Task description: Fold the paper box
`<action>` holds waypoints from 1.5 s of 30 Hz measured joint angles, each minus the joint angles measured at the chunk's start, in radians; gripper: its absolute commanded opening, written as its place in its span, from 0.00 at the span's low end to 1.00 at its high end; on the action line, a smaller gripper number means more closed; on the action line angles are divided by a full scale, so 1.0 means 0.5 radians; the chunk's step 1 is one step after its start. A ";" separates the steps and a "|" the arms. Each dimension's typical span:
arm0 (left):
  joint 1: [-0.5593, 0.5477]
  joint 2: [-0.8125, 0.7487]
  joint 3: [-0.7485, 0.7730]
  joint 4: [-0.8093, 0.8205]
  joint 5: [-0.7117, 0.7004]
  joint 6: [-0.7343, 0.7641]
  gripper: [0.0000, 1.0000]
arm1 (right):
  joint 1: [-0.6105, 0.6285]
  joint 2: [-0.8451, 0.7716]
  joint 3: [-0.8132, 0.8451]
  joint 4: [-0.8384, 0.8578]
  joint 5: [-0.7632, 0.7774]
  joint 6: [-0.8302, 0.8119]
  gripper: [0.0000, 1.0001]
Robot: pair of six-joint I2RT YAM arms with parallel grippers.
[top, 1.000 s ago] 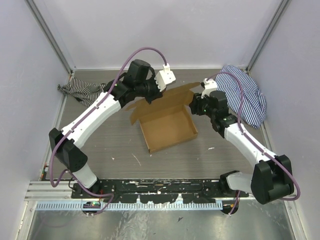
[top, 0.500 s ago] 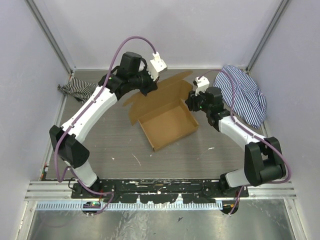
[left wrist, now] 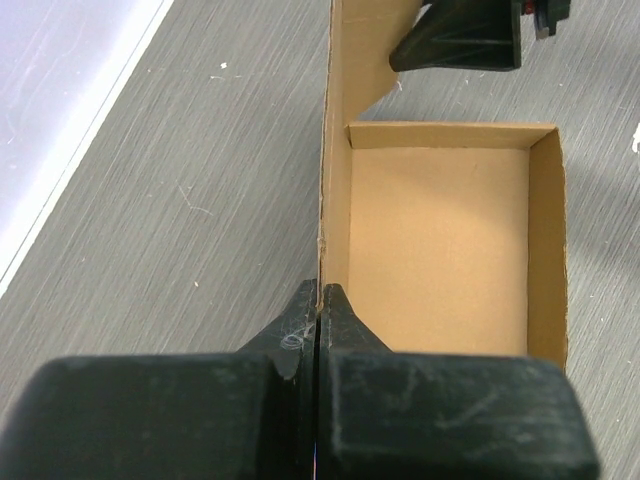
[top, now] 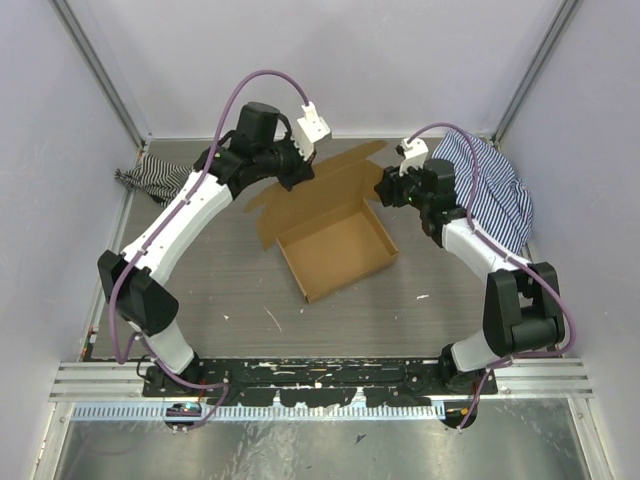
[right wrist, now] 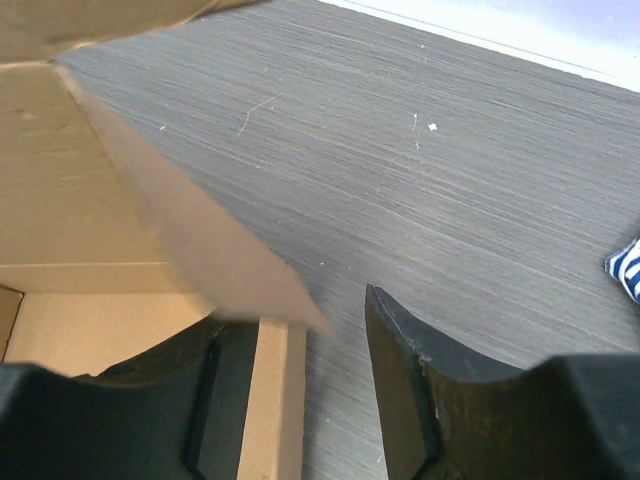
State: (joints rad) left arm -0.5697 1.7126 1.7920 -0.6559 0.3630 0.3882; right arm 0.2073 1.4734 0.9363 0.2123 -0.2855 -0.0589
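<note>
The paper box (top: 335, 250) is set at the middle of the table (top: 240, 290), tray formed; its lid panel (left wrist: 335, 150) is pinched upright by the left gripper (left wrist: 318, 300), apparently so the side flap (right wrist: 190, 250) straddled by the parted right gripper (right wrist: 295, 320) can be tucked

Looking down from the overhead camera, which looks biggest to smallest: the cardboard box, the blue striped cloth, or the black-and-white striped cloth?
1. cardboard box, counting its open flaps.
2. blue striped cloth, partly hidden from view.
3. black-and-white striped cloth, the smallest patch showing, though part of it is hidden too.
</note>
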 measured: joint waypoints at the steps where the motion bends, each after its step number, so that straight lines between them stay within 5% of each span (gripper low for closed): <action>1: 0.004 0.000 0.000 0.000 0.006 0.000 0.00 | -0.018 0.027 0.022 0.005 -0.041 -0.001 0.50; 8: 0.014 0.000 0.000 0.000 0.028 0.001 0.00 | -0.037 0.142 0.121 0.008 -0.258 -0.003 0.45; 16: 0.022 0.011 0.006 0.011 0.033 -0.016 0.00 | -0.031 0.170 0.254 -0.027 -0.430 0.016 0.18; 27: 0.022 0.014 0.005 0.037 -0.074 -0.149 0.01 | 0.124 0.188 0.342 -0.230 -0.136 0.089 0.01; 39: 0.022 -0.166 -0.288 0.326 -0.477 -0.416 0.59 | 0.230 0.061 0.175 -0.162 0.333 0.253 0.01; 45: 0.022 -0.610 -0.604 0.540 -0.909 -0.575 0.73 | 0.222 -0.060 0.025 -0.076 0.469 0.228 0.01</action>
State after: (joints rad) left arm -0.5587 1.4078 1.4899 -0.3859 -0.0917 0.1005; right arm 0.3183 1.4437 0.9489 0.1741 -0.0509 0.0551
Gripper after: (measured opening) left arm 0.697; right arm 0.086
